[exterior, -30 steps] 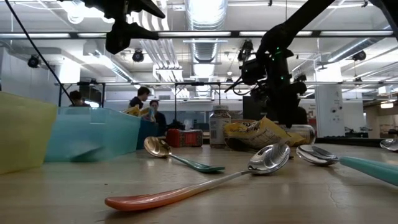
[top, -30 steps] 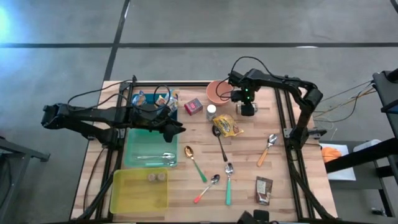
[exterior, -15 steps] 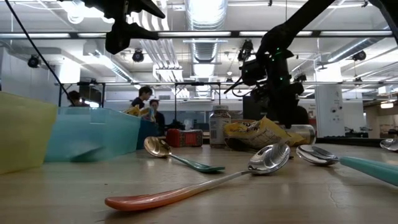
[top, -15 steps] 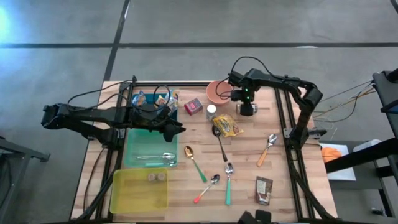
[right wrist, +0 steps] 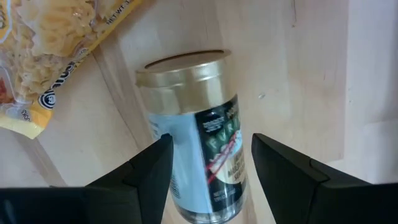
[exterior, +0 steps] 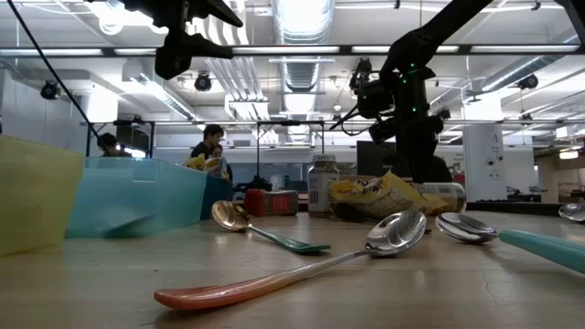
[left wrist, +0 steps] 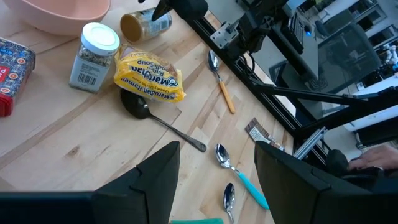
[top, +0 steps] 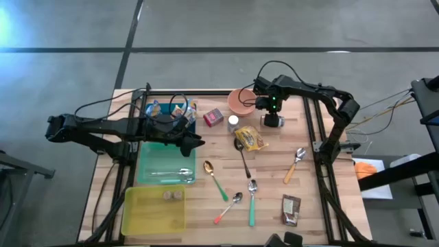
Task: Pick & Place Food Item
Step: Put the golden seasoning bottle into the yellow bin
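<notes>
A can [right wrist: 193,155] with a gold lid and a dark label lies on its side on the table near the far right, by the pink bowl [top: 240,101]. My right gripper [right wrist: 210,140] hangs over it pointing down, open, one finger on either side of the can; whether a finger touches it, I cannot tell. In the high view this gripper [top: 272,116] covers most of the can [top: 273,123]. A yellow noodle packet [top: 250,138] lies on the head of a dark spoon [left wrist: 163,118], beside a spice jar [top: 233,122]. My left gripper [left wrist: 217,149] hovers open and bare over the teal bin [top: 167,161].
A red box [top: 213,118] lies left of the jar. A blue bin [top: 168,112] holds food packets; a yellow bin [top: 154,209] stands at the near left. Several spoons [top: 236,192] and a brown snack bar [top: 291,209] lie on the near half of the table.
My right gripper has rolled a little about its own downward line above the can. The can lies where it was.
</notes>
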Tool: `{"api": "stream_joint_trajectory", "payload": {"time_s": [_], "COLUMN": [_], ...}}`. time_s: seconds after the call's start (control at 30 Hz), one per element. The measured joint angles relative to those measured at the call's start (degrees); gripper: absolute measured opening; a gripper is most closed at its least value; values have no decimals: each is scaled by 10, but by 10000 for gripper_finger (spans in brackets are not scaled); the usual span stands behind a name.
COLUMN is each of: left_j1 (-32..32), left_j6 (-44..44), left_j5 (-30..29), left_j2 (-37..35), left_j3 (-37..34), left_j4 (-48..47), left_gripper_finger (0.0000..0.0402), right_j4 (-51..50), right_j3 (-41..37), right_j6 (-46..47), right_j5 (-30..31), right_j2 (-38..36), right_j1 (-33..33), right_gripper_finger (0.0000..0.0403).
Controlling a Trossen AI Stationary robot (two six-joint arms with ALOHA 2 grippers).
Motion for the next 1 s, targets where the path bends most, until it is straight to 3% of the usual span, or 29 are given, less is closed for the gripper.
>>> {"api": "stream_joint_trajectory", "payload": {"time_s": [0.63,0.77,1.0], "left_j1": [0,0,0], "left_j6": [2,6,6], "left_j5": [0,0,0], "left_j2": [0,0,0], "left_j3": [0,0,0], "left_j4": [0,0,0], "left_gripper_finger": [214,214,214], "right_j4": [-20,-19,-15], "right_j3": [-26,-30,-33], "right_j6": [10,10,17], "right_j5": [0,5,6], "right_j2": [0,0,0], "right_j1": [0,0,0], "right_gripper_finger": [215,251,355]}}
